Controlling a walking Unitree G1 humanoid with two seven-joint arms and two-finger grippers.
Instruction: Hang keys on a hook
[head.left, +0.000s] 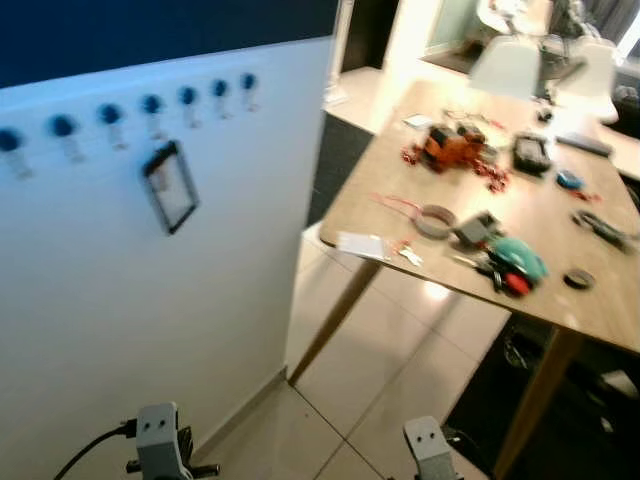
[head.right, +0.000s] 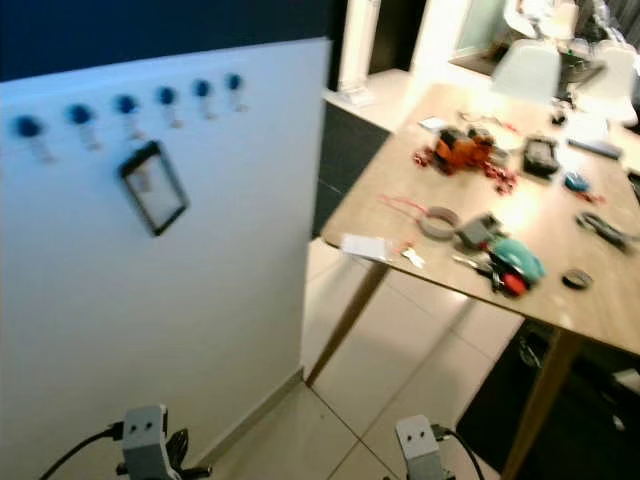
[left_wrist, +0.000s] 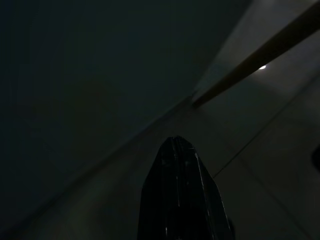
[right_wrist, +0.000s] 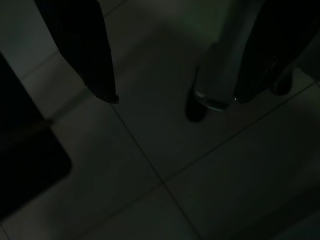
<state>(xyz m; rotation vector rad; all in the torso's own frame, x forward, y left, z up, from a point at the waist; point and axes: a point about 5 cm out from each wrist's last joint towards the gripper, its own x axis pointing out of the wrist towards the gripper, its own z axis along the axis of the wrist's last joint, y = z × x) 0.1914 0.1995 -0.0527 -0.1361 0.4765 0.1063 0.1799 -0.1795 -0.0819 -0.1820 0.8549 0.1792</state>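
Note:
A row of blue-knobbed hooks (head.left: 150, 104) runs along the top of a white wall panel (head.left: 120, 330) on my left. A black-framed tag (head.left: 170, 187) hangs from one of them. On the wooden table (head.left: 560, 225) to my right, a small silver key (head.left: 409, 256) on a red cord lies by a white card (head.left: 360, 244) near the front edge. More keys (head.left: 478, 264) lie beside a teal object (head.left: 518, 258). Both arms hang low over the tiled floor. My left gripper (left_wrist: 182, 150) is shut and empty. My right gripper (right_wrist: 175, 100) is open with nothing between its fingers.
The table also carries a roll of tape (head.left: 435, 220), an orange toy (head.left: 452, 146), a black device (head.left: 530, 153) and small clutter. White chairs (head.left: 508, 66) stand at its far side. A slanted table leg (head.left: 335, 315) stands between panel and table on light floor tiles (head.left: 380, 390).

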